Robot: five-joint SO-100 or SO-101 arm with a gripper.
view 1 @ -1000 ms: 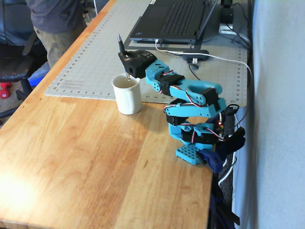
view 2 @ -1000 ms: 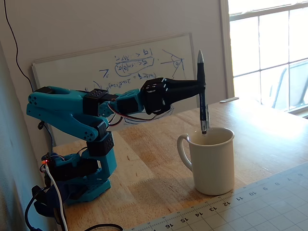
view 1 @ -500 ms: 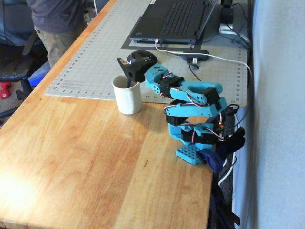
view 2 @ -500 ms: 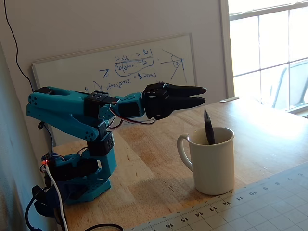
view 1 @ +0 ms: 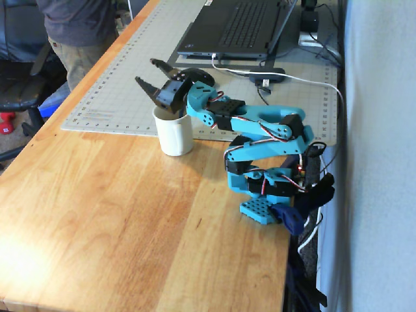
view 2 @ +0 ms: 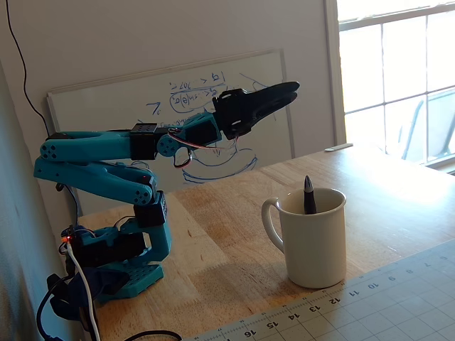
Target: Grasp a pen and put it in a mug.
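Above the mug (view 2: 313, 238), empty fingers (view 1: 151, 80) gape; pen (view 2: 309, 195) inside.

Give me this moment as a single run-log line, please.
gripper: open, empty, above mug | pen: upright in mug | phase: released

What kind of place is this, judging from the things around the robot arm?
Probably a home office or hobby workspace. A wooden table carries a gridded cutting mat and a laptop, a whiteboard with blue scribbles leans on the wall, and a window lets in daylight.
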